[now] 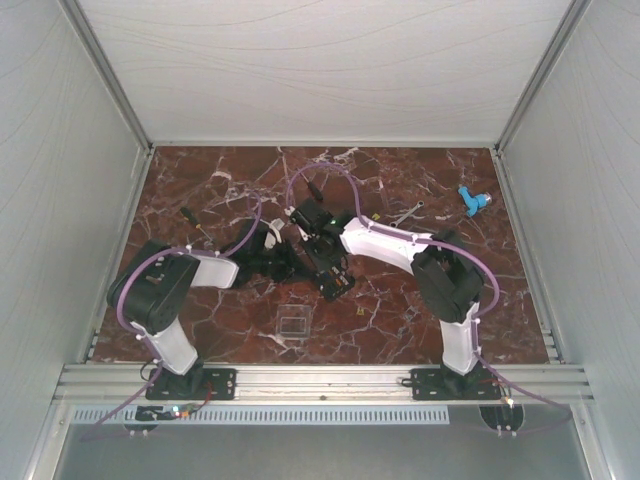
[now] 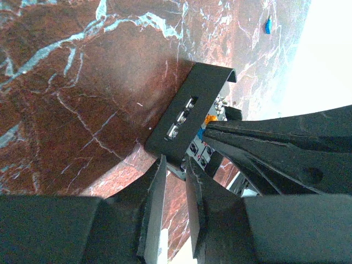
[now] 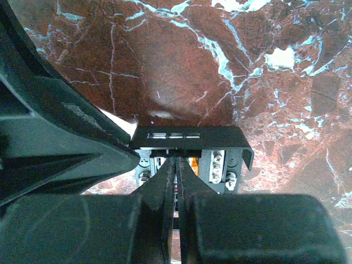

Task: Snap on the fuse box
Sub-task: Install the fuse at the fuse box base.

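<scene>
Left wrist view: the left gripper (image 2: 175,165) has its two fingers (image 2: 155,201) a narrow gap apart, with red marble table (image 2: 66,110) showing between them. The fuse box (image 2: 190,104) sits just beyond the fingertips, tilted, with its near lower corner right at the tips. Whether the fingers pinch that corner or only flank it cannot be told. The right gripper (image 2: 204,131) reaches in from the right of these fingers, its pointed tips meeting the box's slotted face beside small orange and blue specks. Right wrist view: the right fingers are nearly shut with a very narrow gap between them. Their tips lie against the near side of the box, just under its top edge. Whether a thin wall is caught between them cannot be seen. The box stands directly ahead of the fingertips, with metal contacts and an orange speck showing either side of them. The dark body of the left gripper fills the space left of the fingers and touches the box's left end. Top external view: both grippers meet over the middle of the table with the box between their tips. A clear square lid (image 1: 292,324) lies apart, nearer the arm bases than the fingers. A screwdriver (image 1: 195,226) lies well off behind the left arm, and a blue part (image 1: 472,201) lies far beyond the right arm.
</scene>
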{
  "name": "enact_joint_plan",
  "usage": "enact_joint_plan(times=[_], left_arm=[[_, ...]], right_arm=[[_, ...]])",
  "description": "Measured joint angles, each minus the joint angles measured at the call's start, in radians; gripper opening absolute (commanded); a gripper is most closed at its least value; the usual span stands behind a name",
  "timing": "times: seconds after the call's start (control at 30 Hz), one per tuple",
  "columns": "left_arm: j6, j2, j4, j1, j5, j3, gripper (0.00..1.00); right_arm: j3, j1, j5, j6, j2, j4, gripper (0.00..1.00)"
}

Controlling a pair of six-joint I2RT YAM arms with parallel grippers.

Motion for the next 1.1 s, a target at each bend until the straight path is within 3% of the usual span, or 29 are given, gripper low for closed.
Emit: enact_joint_plan(times=[0.27, 0.73, 1.1], left_arm=[[0.0, 0.0, 0.0, 0.0, 0.0, 0.0, 0.22], [0.0, -0.008, 0.0, -0.006, -0.002, 0.0, 0.25], [0.0, -0.008, 0.0, -0.006, -0.002, 0.0, 0.25]], right_arm=[[0.011, 0.019, 0.029, -0.019, 0.005, -0.013, 0.0], [-0.086, 0.031, -0.006, -0.011, -0.165, 0.024, 0.05], [-0.087, 0.031, 0.018, 0.016, -0.129, 0.039, 0.05]])
